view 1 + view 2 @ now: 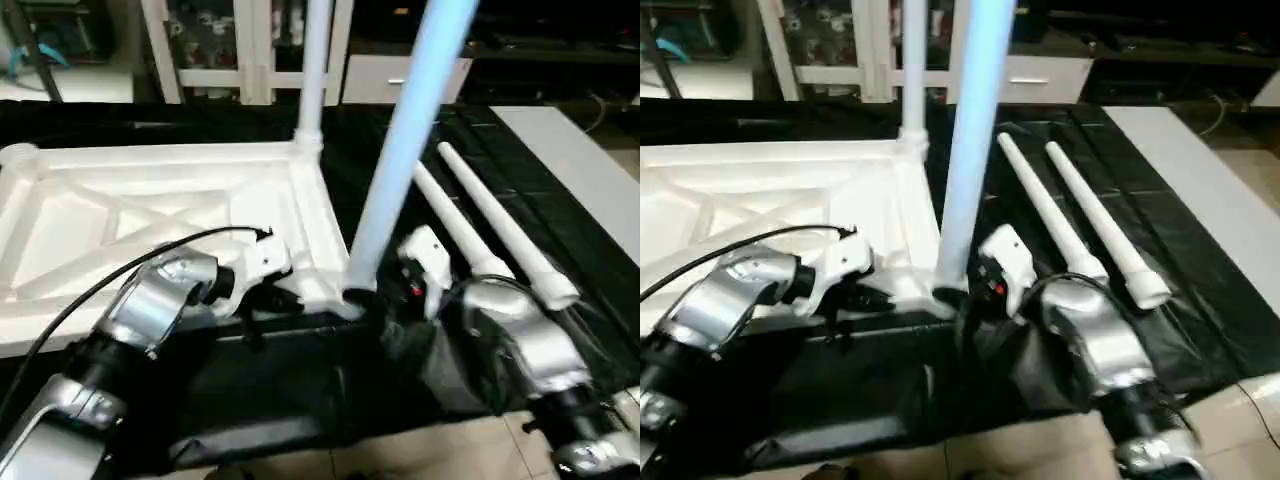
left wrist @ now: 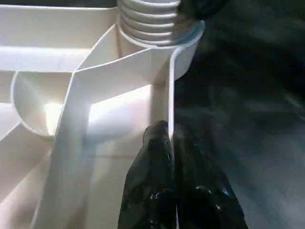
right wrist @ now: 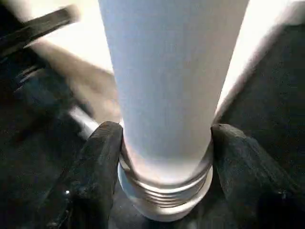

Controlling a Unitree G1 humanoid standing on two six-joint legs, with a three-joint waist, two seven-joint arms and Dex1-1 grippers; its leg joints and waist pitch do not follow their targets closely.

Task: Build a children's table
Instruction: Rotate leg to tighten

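The children's table top (image 1: 150, 205) lies upside down on a black mat, its X-ribbed underside facing up. One white leg (image 1: 314, 60) stands upright in the far right corner socket. A second leg (image 1: 405, 140) leans in the near right corner socket (image 1: 352, 298). My right gripper (image 3: 164, 138) is shut on that leg's threaded base, one finger (image 3: 102, 152) on each side. My left gripper (image 2: 167, 133) is shut on the top's near rim, just short of that corner. Two more legs (image 1: 500, 235) lie side by side on the mat to the right.
The black mat (image 1: 300, 390) ends at the near edge, with pale floor tiles (image 1: 440, 450) beyond. A white board (image 1: 585, 165) lies along the mat's right side. White shelving (image 1: 250, 50) stands behind the table top. A black cable (image 1: 120, 270) loops over my left forearm.
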